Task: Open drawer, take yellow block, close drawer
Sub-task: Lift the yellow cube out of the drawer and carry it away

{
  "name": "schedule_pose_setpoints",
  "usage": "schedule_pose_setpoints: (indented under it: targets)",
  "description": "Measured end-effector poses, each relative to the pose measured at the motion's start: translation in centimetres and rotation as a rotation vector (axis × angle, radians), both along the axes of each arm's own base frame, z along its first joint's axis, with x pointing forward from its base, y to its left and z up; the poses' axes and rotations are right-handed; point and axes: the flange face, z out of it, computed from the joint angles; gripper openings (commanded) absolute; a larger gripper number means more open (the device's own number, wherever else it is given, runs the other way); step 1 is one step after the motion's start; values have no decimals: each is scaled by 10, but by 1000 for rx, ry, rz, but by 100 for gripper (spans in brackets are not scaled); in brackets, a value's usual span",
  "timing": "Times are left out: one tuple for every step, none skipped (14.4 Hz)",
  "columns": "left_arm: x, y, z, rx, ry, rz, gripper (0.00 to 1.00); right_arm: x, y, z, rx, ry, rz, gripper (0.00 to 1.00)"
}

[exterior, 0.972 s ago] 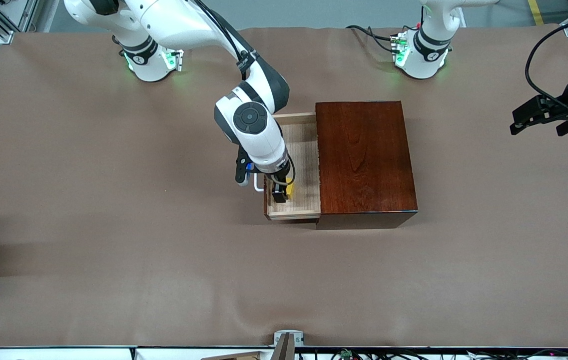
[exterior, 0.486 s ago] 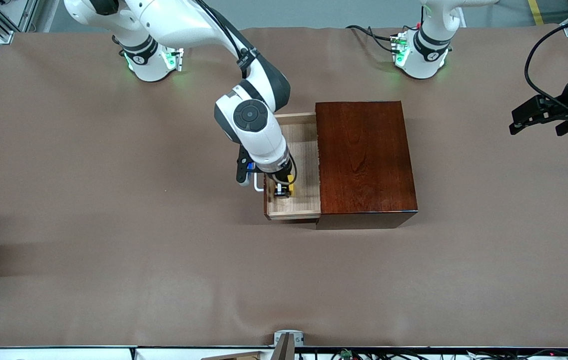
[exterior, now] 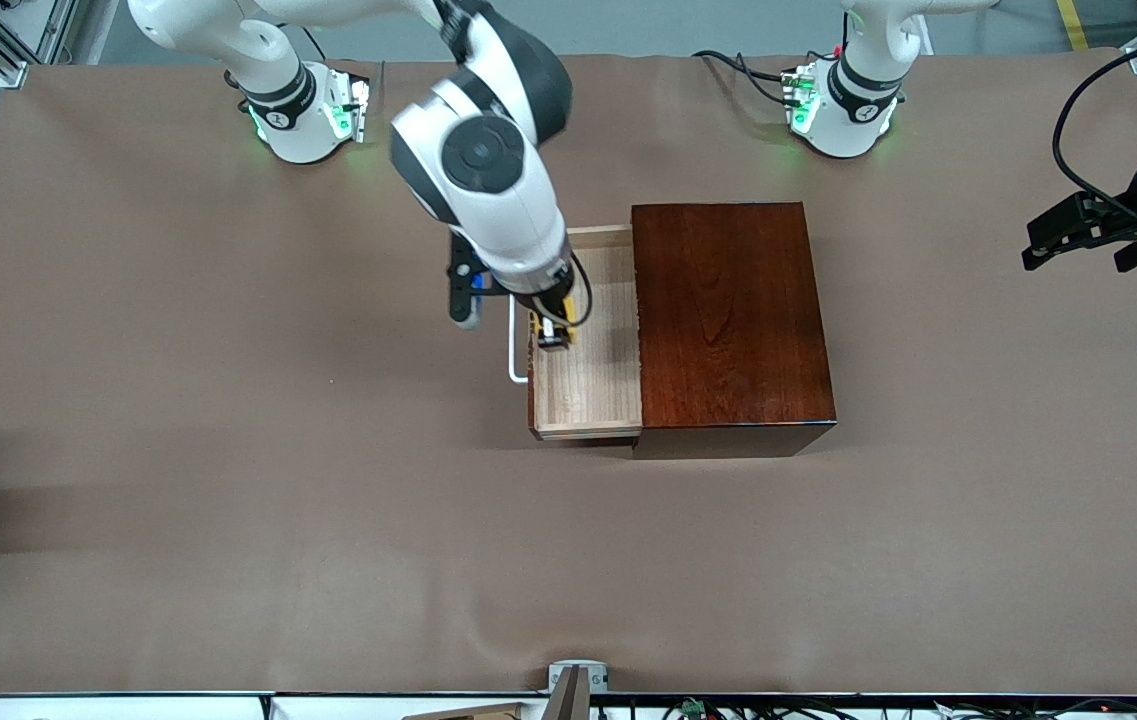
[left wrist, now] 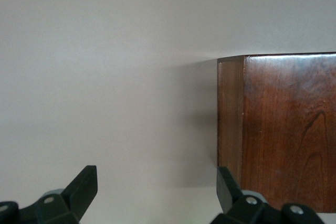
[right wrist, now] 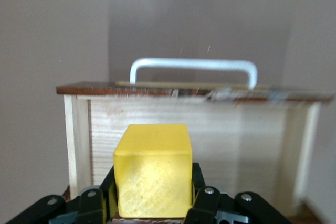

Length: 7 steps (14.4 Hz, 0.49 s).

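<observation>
One small bright yellow cube (right wrist: pixel 153 170) is getting lifted out, clenched in the right claw (exterior: pixel 550 333).
It's hanging over the pulled-out pale-wood drawer (exterior: pixel 596 395) so that can shut next; left claw (left wrist: pixel 157 195) is waiting spread wide beside the glossy reddish-brown wooden box (exterior: pixel 728 320).

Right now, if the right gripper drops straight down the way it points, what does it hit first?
Probably the pale floor of the open drawer. The right gripper, shut on the yellow block, hangs over the handle end; depth is uncertain.
</observation>
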Motion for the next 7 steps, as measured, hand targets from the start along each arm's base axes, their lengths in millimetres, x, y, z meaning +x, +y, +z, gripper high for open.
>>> schedule_pose_setpoints:
  targets:
    - [1, 0, -1, 0, 2, 0, 100, 5, -21, 12, -14, 16, 67, 14]
    - [1, 0, -2, 0, 4, -1, 100, 12, -44, 23, -22, 30, 137, 14]
    - [1, 0, -3, 0, 5, 0, 100, 20, -70, 32, -25, 43, 205, 14]
    - [1, 0, -2, 0, 4, 1, 100, 27, -97, 39, -22, 51, 269, 14]
    - [1, 1, -2, 0, 3, 2, 100, 32, -126, 44, -14, 53, 338, 14]
    - [2, 2, -2, 0, 3, 3, 100, 34, -156, 49, -3, 51, 408, 14]
    - [2, 2, -2, 0, 2, 3, 100, 32, -186, 54, 7, 49, 480, 13]
